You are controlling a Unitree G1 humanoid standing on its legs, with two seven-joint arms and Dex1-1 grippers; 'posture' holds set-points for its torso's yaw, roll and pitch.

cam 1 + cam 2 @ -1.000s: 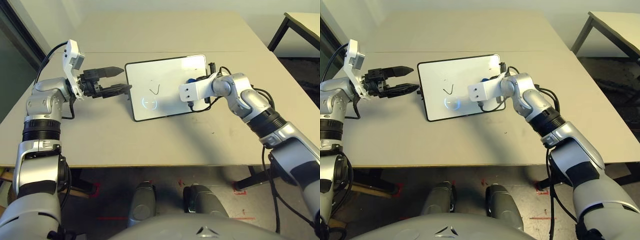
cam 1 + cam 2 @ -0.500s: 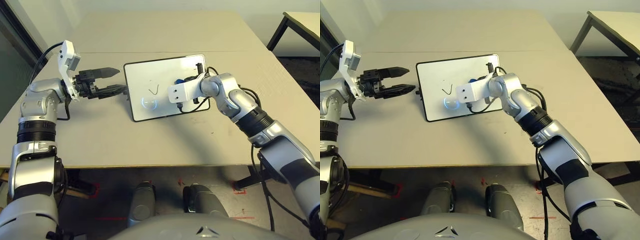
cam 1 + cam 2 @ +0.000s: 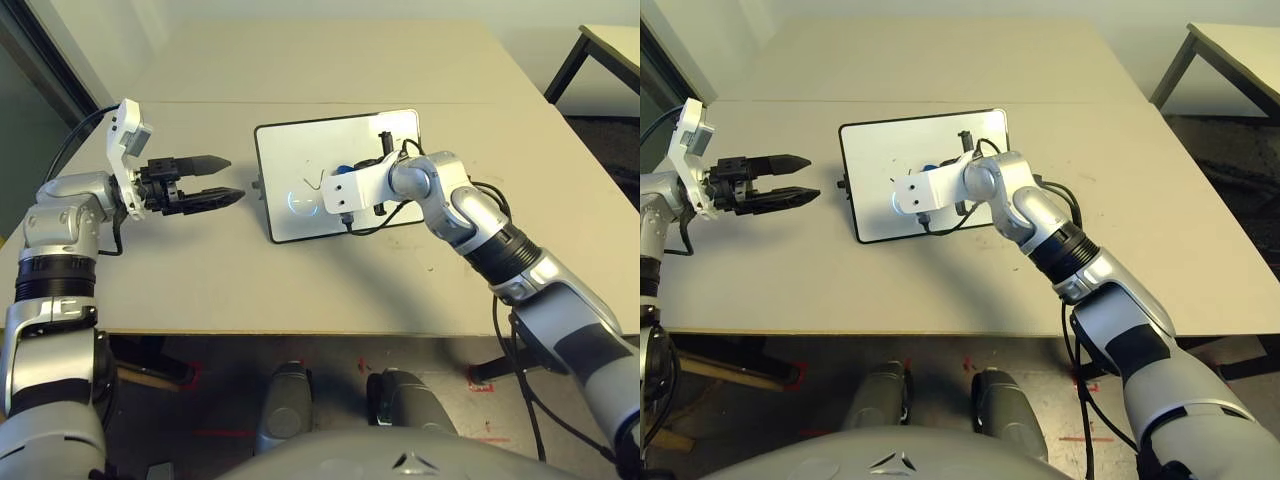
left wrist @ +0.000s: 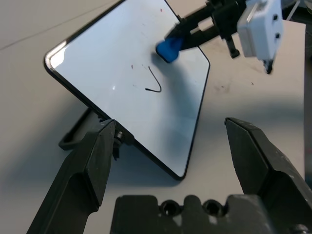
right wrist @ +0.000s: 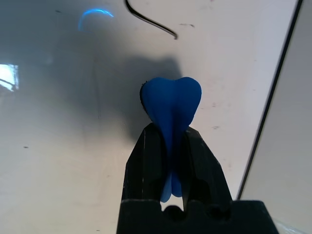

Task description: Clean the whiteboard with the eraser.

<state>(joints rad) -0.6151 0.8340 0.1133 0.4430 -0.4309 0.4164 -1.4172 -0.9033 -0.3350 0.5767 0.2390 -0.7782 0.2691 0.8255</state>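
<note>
My right gripper (image 5: 171,146) is clamped tight on the eraser (image 5: 171,105), whose blue tip bulges past the fingers just short of the hooked black mark (image 5: 151,20). The whiteboard (image 3: 300,150) stands tilted on its prop near the middle of the counter (image 3: 330,280). My left gripper (image 4: 173,161) hangs spread wide and empty, well apart from the board's left edge, holding nothing. That is the risk I see: with the board unbraced, a firm wipe could shove it along the counter or tip it backward. The squeezed eraser might also twist in the fingers and let them scrape the glossy face.
</note>
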